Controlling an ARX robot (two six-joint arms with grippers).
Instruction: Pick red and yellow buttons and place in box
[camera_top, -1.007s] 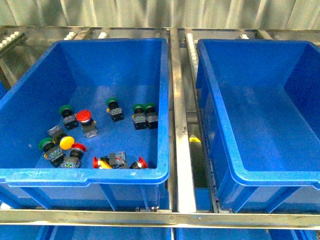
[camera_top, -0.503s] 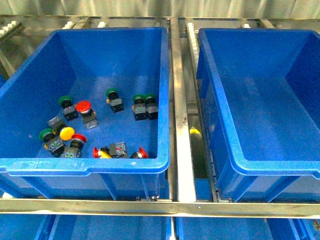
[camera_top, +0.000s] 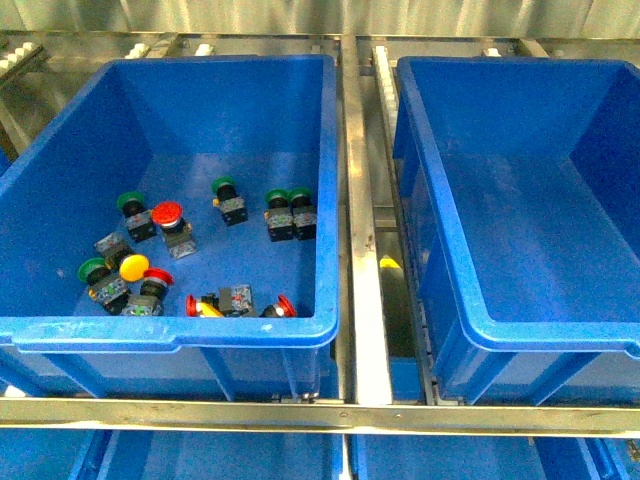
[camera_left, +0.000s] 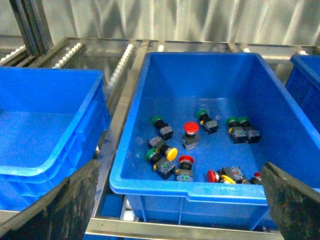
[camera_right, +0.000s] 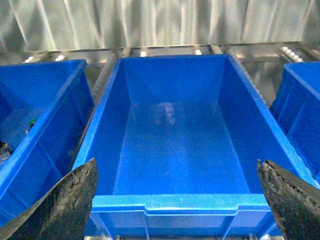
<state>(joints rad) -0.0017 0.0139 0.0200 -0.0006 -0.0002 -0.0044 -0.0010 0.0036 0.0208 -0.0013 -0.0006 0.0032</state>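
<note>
While spread wide and empty, hovering short of any pick.
Down-ahead of left gripper (camera_left: 180, 166), the nearer: red and yellow buttons (camera_left: 190, 127); right gripper (camera_right: 176, 162) facing the box (camera_right: 170, 203).

Scattered buttons (camera_top: 167, 213) inside left bin (camera_top: 170, 330)

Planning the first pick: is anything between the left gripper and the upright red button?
Nothing visible. The left gripper hangs open, facing the open-topped bin, and the red button stands uncovered, cap up. A green button sits close beside it, so the approach has little side room.
</note>
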